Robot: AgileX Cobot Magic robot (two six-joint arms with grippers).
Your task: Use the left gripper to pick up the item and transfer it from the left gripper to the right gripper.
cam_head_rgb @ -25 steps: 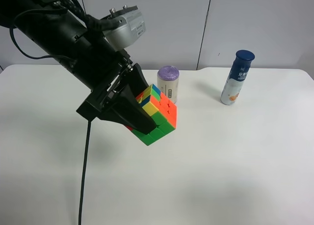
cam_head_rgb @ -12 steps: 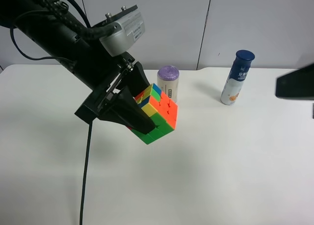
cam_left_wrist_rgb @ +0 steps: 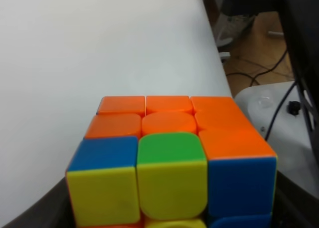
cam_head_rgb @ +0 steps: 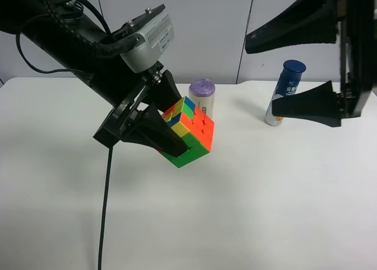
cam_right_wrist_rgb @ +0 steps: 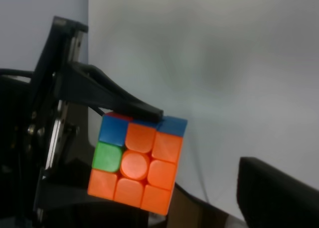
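Observation:
The item, a small puzzle cube with orange, green, yellow and blue squares, hangs above the white table. My left gripper, on the arm at the exterior high view's left, is shut on it. The lower middle of the left wrist view fills with the item, orange face in plain sight. My right gripper stands open at the exterior high view's right, well apart from the cube, with its wide jaws pointing toward it. In the right wrist view the item sits between the left gripper's fingers.
A purple-capped cream cylinder stands just behind the held cube. A blue-capped white bottle stands at the back right, close beside the right gripper's lower finger. A black cable hangs from the left arm down to the table.
The right gripper has come in from the right edge, open, and now reaches well into view. The left arm has shifted only slightly with the cube.

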